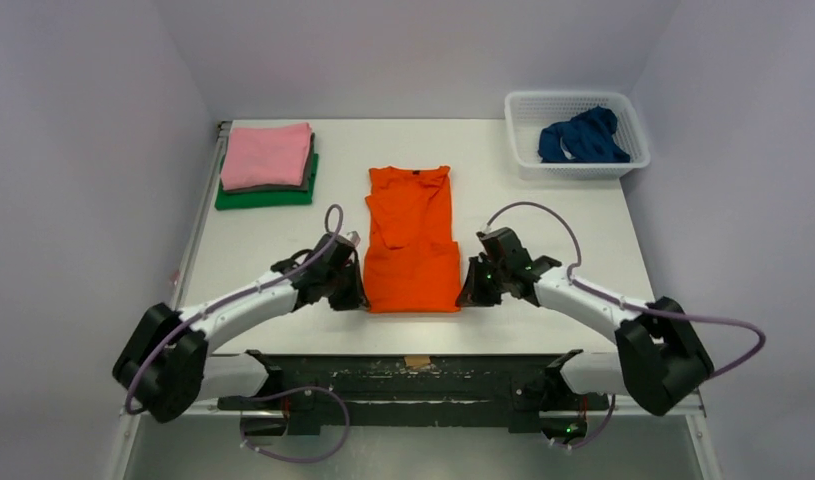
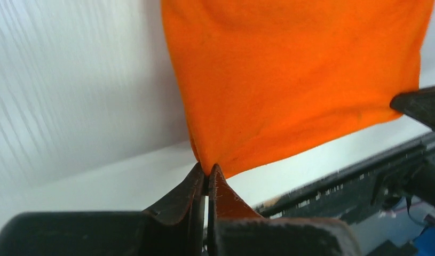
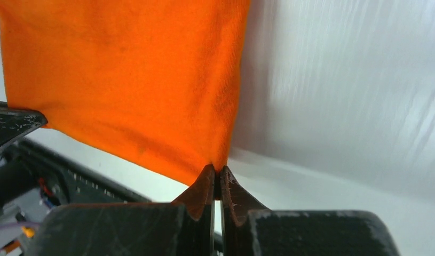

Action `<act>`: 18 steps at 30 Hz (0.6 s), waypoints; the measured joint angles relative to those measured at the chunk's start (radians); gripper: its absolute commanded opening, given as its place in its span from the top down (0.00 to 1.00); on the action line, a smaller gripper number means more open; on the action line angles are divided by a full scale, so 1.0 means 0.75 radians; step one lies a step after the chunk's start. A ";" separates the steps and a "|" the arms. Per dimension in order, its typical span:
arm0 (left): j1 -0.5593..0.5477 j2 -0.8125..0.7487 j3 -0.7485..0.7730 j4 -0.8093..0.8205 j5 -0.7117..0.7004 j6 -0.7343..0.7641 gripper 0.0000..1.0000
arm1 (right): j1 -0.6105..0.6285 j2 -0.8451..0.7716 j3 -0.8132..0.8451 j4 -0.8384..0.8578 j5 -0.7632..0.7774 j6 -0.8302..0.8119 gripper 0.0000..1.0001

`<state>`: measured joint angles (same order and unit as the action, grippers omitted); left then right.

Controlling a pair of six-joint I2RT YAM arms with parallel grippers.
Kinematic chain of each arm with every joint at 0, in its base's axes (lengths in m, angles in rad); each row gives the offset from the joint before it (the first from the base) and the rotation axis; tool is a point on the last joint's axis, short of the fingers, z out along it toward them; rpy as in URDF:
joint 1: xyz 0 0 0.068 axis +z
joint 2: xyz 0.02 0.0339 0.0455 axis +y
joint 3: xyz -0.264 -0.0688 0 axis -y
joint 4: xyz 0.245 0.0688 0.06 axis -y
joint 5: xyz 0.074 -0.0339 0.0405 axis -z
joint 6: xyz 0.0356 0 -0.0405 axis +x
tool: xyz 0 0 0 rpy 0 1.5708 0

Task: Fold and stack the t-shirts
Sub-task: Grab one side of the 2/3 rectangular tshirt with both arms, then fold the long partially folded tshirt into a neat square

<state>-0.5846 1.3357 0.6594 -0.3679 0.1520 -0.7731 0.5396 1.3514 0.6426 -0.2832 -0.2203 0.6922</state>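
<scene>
The orange t-shirt [image 1: 411, 240] lies lengthwise in the middle of the table, sleeves folded in, collar at the far end. My left gripper [image 1: 360, 299] is shut on its near left hem corner [image 2: 207, 162]. My right gripper [image 1: 463, 297] is shut on its near right hem corner [image 3: 219, 160]. A folded stack stands at the far left: the pink t-shirt [image 1: 267, 155] on top, the dark grey t-shirt [image 1: 310, 172] under it, the green t-shirt [image 1: 267, 196] at the bottom. The dark blue t-shirt [image 1: 583, 137] lies crumpled in the basket.
The white mesh basket [image 1: 631, 118] stands at the far right corner of the white table [image 1: 543, 215]. The table's dark front rail [image 1: 413, 372] runs just on the near side of both grippers. Grey walls close in the sides and back.
</scene>
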 measured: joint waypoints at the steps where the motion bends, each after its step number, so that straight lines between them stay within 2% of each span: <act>1: -0.044 -0.092 -0.033 -0.035 -0.013 -0.015 1.00 | 0.006 -0.070 -0.027 -0.043 -0.020 -0.003 1.00; 4: -0.162 -0.380 -0.099 -0.134 -0.035 -0.063 1.00 | 0.009 -0.281 -0.069 -0.181 -0.095 -0.014 1.00; 6: -0.217 -0.658 -0.117 -0.251 -0.049 -0.111 1.00 | 0.009 -0.420 -0.073 -0.243 -0.170 -0.022 1.00; 11: -0.276 -0.992 -0.113 -0.382 -0.078 -0.167 1.00 | 0.013 -0.678 -0.050 -0.294 -0.338 -0.025 1.00; 14: -0.283 -1.047 -0.058 -0.480 -0.116 -0.178 1.00 | 0.013 -0.701 -0.022 -0.280 -0.400 -0.015 1.00; 18: -0.281 -0.962 0.055 -0.548 -0.212 -0.172 1.00 | 0.007 -0.634 0.029 -0.258 -0.427 0.000 1.00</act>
<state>-0.7956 0.6144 0.7006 -0.7792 -0.0071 -0.9024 0.5449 0.8761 0.6643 -0.4770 -0.5404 0.6922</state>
